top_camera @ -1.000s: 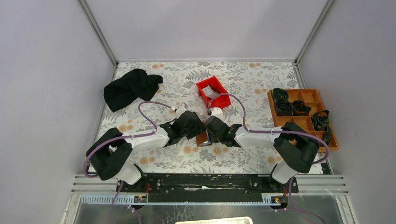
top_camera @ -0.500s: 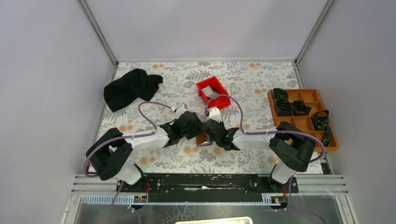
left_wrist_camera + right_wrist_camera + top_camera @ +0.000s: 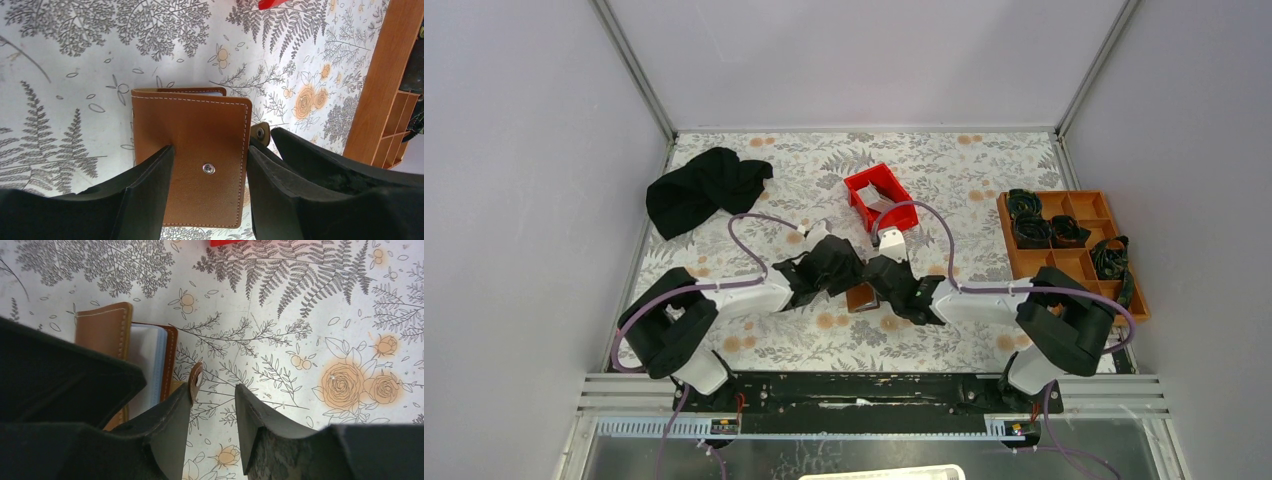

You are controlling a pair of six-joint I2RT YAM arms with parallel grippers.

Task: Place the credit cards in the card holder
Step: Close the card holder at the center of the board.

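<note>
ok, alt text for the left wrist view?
Folded brown leather card holder lying on a floral tablecloth, seen from above, with the open left claw framing its snap stud. An orange-brown compartment tray runs along the right edge.

Everything is carried by one table [image 3: 964, 170], covered in a print of grey ferns and orange roses. A black cloth [image 3: 704, 188] is bunched at far left. A red bin [image 3: 879, 195] is set past centre, skewed to the edges. An orange tray [image 3: 1007, 235] is placed along the right edge. A brown wallet [image 3: 860, 297] is laid flat near centre, snap stud up, tab clasp unfastened beside it.
</note>
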